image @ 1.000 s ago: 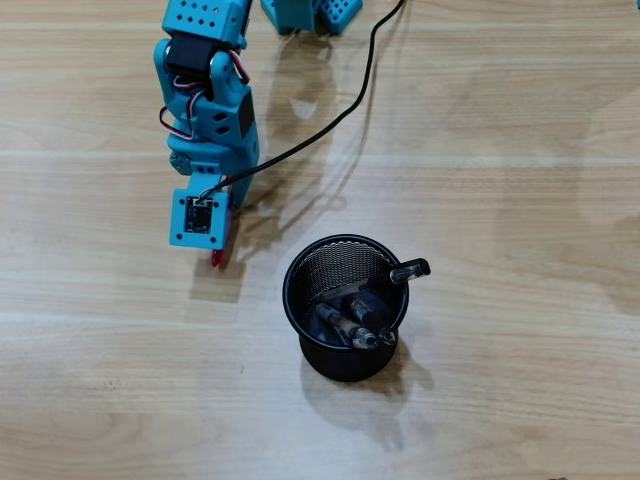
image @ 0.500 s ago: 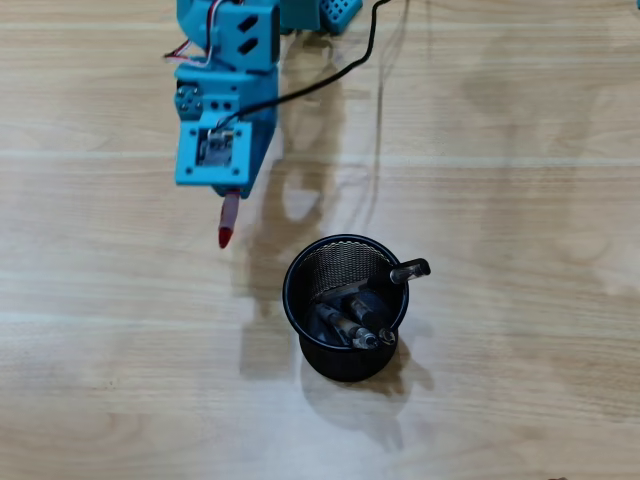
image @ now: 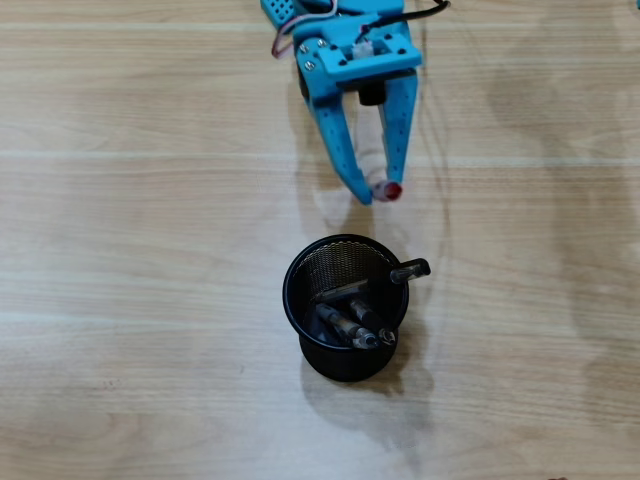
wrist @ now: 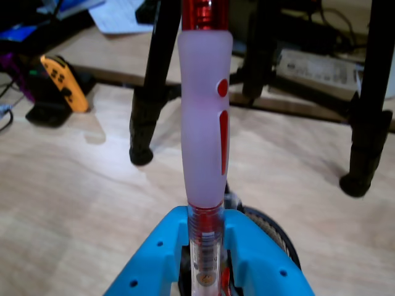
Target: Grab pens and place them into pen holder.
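The blue gripper (image: 380, 192) is at the top of the overhead view, above the wooden table (image: 120, 300). Its two fingers (image: 336, 140) point down the picture and come close together at the tips, squeezed on the red pen (image: 392, 189). From above only the red end of that pen shows, right at the tips, with a bit of pale barrel beside it. In the wrist view the red pen (wrist: 205, 111) stands straight up the middle of the picture. It has a pale middle part with red marks, a red part at the top, and a clear part low down where the blue fingers (wrist: 259, 259) hold it on both sides. The black mesh holder (image: 346, 306) stands on the table just below the gripper tips in the overhead view, not touching them. In the wrist view only a bit of its rim (wrist: 271, 228) peeks out behind the pen. Three other pens (image: 352, 318) lean inside the holder, and one clear end (image: 410, 269) sticks out over the rim on the right. They are dark and bunched up, so their colours are hard to tell. Black tripod legs (wrist: 151, 86) stand further back in the wrist view.
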